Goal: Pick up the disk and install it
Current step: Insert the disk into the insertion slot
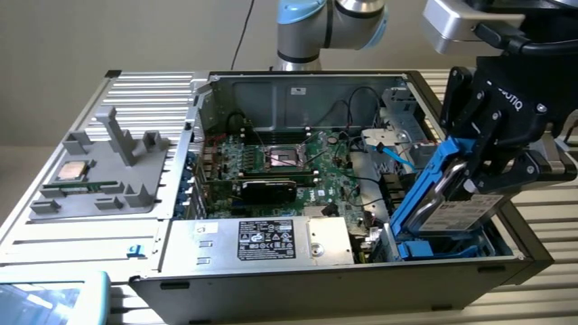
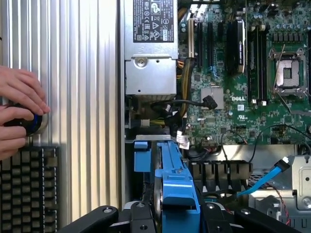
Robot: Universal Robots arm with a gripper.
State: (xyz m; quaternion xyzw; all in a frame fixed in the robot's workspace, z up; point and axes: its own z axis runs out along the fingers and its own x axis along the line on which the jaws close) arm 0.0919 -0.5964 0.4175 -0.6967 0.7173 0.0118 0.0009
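fingers (image 1: 478,177) clamped on the disk (image 1: 456,203) | disk tilted on edge between fingers, lower end in drive bay (image 1: 449,245) of computer case (image 1: 316,288) below them | case holds motherboard (image 1: 289,162), power supply (image 1: 271,240) beside fingers

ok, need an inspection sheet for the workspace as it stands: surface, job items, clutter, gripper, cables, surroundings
surface: ribbed metal table, with an open computer case on it
job's things: disk in its blue carrier, tilted on edge, lower end at the drive bay on the exterior view's right
clutter: grey fixture tray with a CPU chip; keyboard
gripper: gripper shut on the disk
cables: blue data cable loose beside the bay; black wires across the motherboard
surroundings: a person's hands on a round knob by the keyboard
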